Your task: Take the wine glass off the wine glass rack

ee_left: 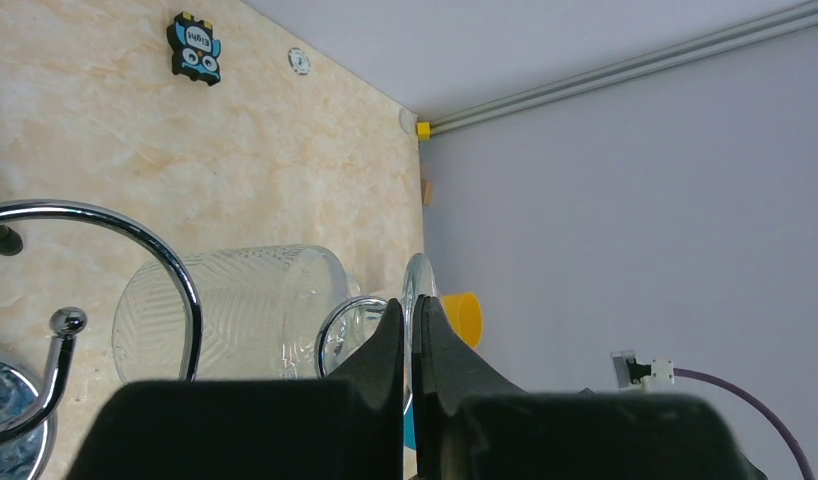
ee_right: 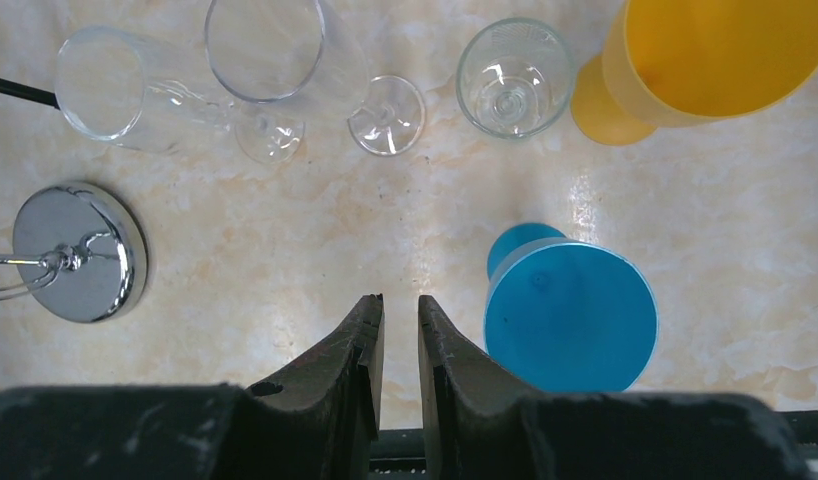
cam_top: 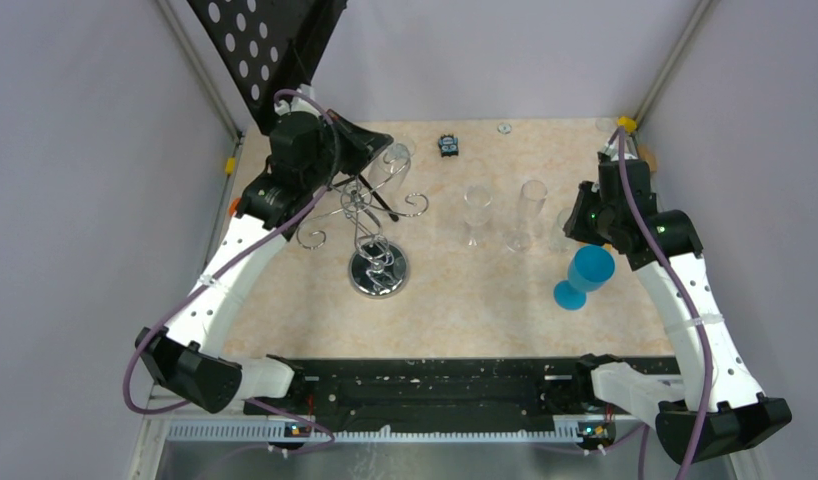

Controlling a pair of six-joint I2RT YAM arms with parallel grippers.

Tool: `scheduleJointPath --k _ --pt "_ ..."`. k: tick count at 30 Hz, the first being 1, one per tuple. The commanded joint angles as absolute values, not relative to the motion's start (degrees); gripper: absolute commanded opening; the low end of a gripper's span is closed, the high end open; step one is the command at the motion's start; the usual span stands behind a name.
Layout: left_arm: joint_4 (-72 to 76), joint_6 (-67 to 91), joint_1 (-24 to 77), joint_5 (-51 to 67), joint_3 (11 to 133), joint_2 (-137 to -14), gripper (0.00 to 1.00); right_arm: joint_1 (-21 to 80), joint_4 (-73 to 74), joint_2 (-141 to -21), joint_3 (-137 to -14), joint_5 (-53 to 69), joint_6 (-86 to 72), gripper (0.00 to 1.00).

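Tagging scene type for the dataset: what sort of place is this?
Probably a lab test cell, not a home: plain grey walls on aluminium rails, marble-print tabletop, left arm and right arm bolted at its near edge.

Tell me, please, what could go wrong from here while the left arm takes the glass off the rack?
1. The left gripper pinches only the thin edge of the foot, so the glass could slip out or crack.
2. A hook curls right beside the bowl; a crooked pull might snag it and tip the rack.
3. Clear glasses stand nearby on the table and could be knocked over.
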State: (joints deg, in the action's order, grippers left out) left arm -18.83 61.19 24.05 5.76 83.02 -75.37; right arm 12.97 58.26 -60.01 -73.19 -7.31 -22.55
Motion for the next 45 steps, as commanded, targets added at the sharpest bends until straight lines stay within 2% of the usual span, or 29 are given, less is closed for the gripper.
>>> scheduleJointPath --k 1,10,14,18,22,25,28,35,41,43,45 --pt "-19.05 68.31 24.18 10.12 84.1 -76.18 0.0 13.41 55.73 -58.63 -73.66 -6.69 -21.95 0.2" --pt "-21.3 66.43 24.74 12.43 85.48 -79.71 0.0 13.46 54.53 -58.93 -73.14 -5.62 -21.91 0.21" --pt "-19.15 67.14 25.29 11.95 83.89 -79.24 0.0 13.39 51.81 -59.27 -72.88 -0.61 -24.48 0.21" --pt "-17.58 68.38 25.31 11.45 82.45 -78.44 0.0 13.41 41.44 -59.38 -71.03 15.02 -33.44 0.3" --pt "-17.07 69.59 25.29 10.8 81.84 -77.94 0.0 14.15 18.29 -59.56 -62.97 28.8 -53.61 0.43" --pt "-17.01 69.83 25.4 10.68 81.66 -77.99 0.0 16.48 3.03 -61.98 -60.56 29.23 -66.35 0.48" --pt "-16.27 70.58 25.4 11.25 81.19 -78.02 0.0 20.22 -4.78 -67.24 -63.85 27.37 -72.44 0.51" --pt "-15.17 71.54 25.38 11.7 80.57 -77.61 0.0 26.06 -9.56 -80.2 -74.29 25.2 -79.39 0.55" --pt "-14.71 71.71 25.39 12.03 79.91 -77.17 0.0 27.23 -12.14 -86.06 -78.56 26.87 -81.81 0.55" --pt "-14.59 71.84 25.39 12.12 79.68 -77.17 0.0 27.54 -13.82 -87.29 -79.18 28.16 -82.7 0.54" --pt "-14.42 71.88 25.35 12.13 79.61 -77.17 0.0 27.89 -14.27 -88.45 -79.74 29.28 -83.14 0.48"
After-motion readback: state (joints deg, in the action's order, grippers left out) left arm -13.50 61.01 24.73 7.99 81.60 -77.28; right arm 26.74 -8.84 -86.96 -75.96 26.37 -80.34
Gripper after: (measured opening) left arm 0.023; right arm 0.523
